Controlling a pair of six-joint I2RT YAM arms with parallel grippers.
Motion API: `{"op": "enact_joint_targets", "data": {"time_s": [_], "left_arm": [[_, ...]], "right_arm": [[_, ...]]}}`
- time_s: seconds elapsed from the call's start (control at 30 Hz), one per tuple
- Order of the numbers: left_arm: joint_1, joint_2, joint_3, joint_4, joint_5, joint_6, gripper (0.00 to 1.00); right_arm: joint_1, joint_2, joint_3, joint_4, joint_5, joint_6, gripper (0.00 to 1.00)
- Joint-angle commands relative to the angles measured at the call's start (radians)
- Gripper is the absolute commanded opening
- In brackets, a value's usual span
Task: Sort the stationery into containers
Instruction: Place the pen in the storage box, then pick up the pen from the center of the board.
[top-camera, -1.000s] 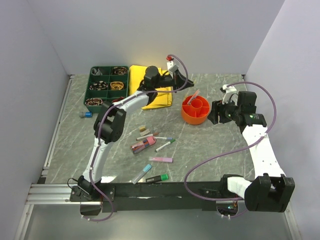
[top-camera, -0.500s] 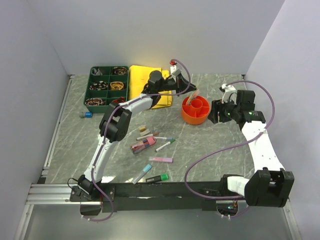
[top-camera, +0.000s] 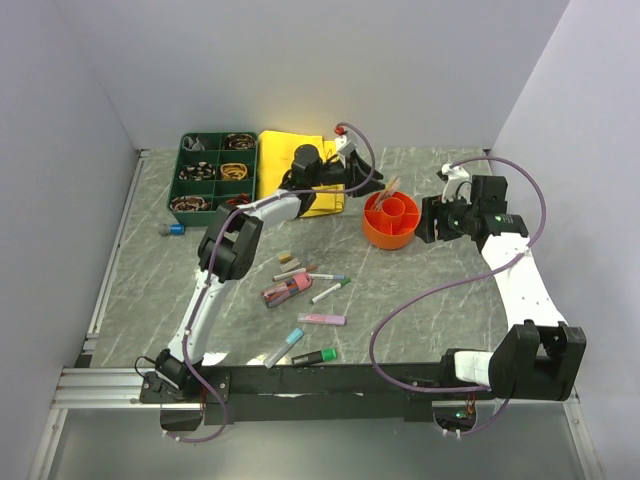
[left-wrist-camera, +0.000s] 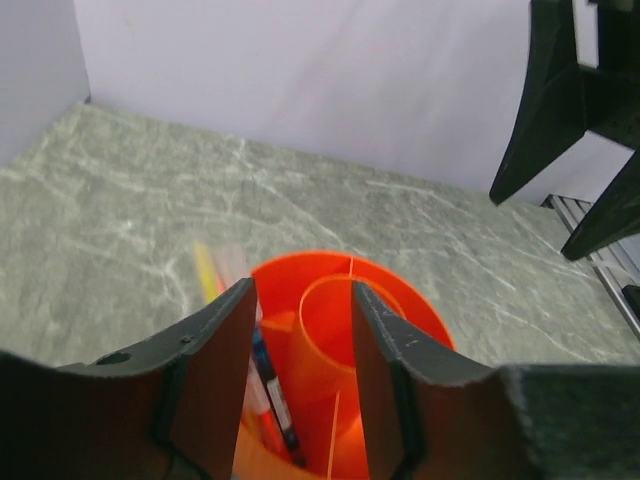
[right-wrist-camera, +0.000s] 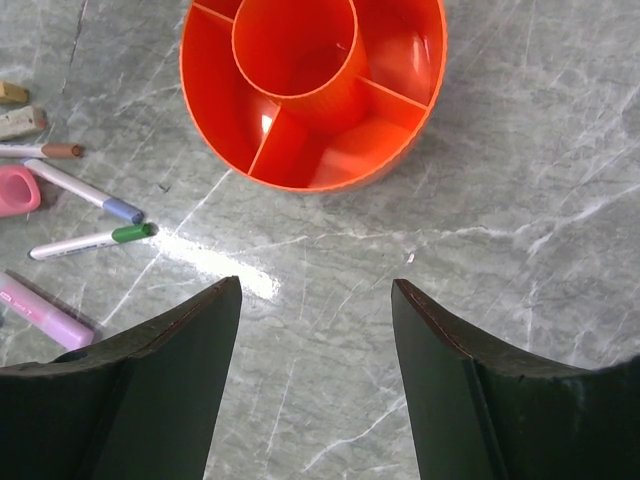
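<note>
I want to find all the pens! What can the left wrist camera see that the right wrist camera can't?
Only the left wrist view: pens standing inside one section of the orange pot, and the pale wall behind it.
Only the right wrist view: a green-capped marker, a blue-tipped pen and a lilac highlighter lying loose on the table. The pot sections it looks down into seem empty.
Both: the orange pot and the grey marbled table.
</note>
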Motion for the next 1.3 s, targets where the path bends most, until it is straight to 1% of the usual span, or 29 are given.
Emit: {"op": "enact_joint_targets", "data": {"time_s": [0.0, 0.1, 0.13, 0.17, 0.2, 0.23, 0.27, 0.3, 0.33, 0.37, 0.4, 0.43, 0.5, 0.53, 0.57, 0.6, 0.63, 0.73, 0.83, 0.93, 1.27], "left_arm": [[0.027, -0.122, -0.053, 0.045, 0.034, -0.006, 0.49], [0.053, -0.234, -0.145, -0.027, 0.034, 0.043, 0.53], [0.061, -0.305, -0.211, -0.058, 0.036, 0.093, 0.53], [0.067, -0.344, -0.246, -0.105, 0.042, 0.129, 0.54], [0.078, -0.384, -0.284, -0.215, 0.04, 0.22, 0.55], [0.081, -0.468, -0.323, -0.292, 0.039, 0.279, 0.56], [0.084, -0.51, -0.392, -0.37, 0.019, 0.345, 0.57], [0.084, -0.55, -0.42, -0.564, -0.002, 0.494, 0.58], [0.084, -0.618, -0.453, -0.66, -0.022, 0.558, 0.59], [0.084, -0.648, -0.464, -0.75, -0.036, 0.619, 0.6], [0.084, -0.673, -0.476, -0.862, -0.076, 0.731, 0.6], [0.082, -0.712, -0.498, -1.009, -0.106, 0.768, 0.6], [0.081, -0.739, -0.524, -1.119, -0.2, 0.813, 0.62], [0.079, -0.745, -0.53, -1.221, -0.229, 0.832, 0.62], [0.076, -0.739, -0.533, -1.26, -0.258, 0.848, 0.61], [0.064, -0.731, -0.533, -1.288, -0.301, 0.859, 0.6], [0.056, -0.707, -0.533, -1.312, -0.385, 0.858, 0.6], [0.027, -0.633, -0.501, -1.388, -0.502, 0.858, 0.58], [0.015, -0.581, -0.484, -1.389, -0.553, 0.835, 0.57], [0.004, -0.556, -0.489, -1.351, -0.575, 0.816, 0.57], [-0.037, -0.516, -0.504, -1.354, -0.59, 0.821, 0.55]], "right_arm": [[0.004, 0.009, 0.069, 0.036, -0.006, 0.013, 0.7], [0.005, 0.017, 0.083, 0.043, -0.016, 0.02, 0.7], [0.005, 0.02, 0.089, 0.051, -0.018, 0.02, 0.7], [0.004, 0.021, 0.091, 0.056, -0.021, 0.027, 0.7], [0.005, 0.026, 0.098, 0.059, -0.029, 0.027, 0.7], [0.007, 0.029, 0.102, 0.063, -0.033, 0.028, 0.7], [0.007, 0.031, 0.105, 0.063, -0.038, 0.027, 0.7], [0.01, 0.034, 0.112, 0.065, -0.039, 0.025, 0.7], [0.013, 0.032, 0.114, 0.065, -0.042, 0.022, 0.7], [0.016, 0.034, 0.115, 0.062, -0.046, 0.016, 0.7], [0.019, 0.031, 0.111, 0.063, -0.046, 0.014, 0.7], [0.022, 0.028, 0.108, 0.065, -0.047, 0.013, 0.7], [0.027, 0.018, 0.086, 0.074, -0.05, 0.014, 0.7], [0.031, 0.015, 0.077, 0.079, -0.049, 0.017, 0.7], [0.036, 0.009, 0.069, 0.082, -0.055, 0.022, 0.7], [0.039, 0.0, 0.056, 0.085, -0.056, 0.025, 0.7], [0.045, -0.003, 0.051, 0.086, -0.056, 0.025, 0.7], [0.048, -0.014, 0.042, 0.079, -0.058, 0.025, 0.7], [0.051, -0.017, 0.045, 0.07, -0.056, 0.019, 0.7], [0.051, -0.022, 0.043, 0.066, -0.053, 0.014, 0.7], [0.051, -0.063, 0.0, 0.053, -0.049, -0.006, 0.7]]}}
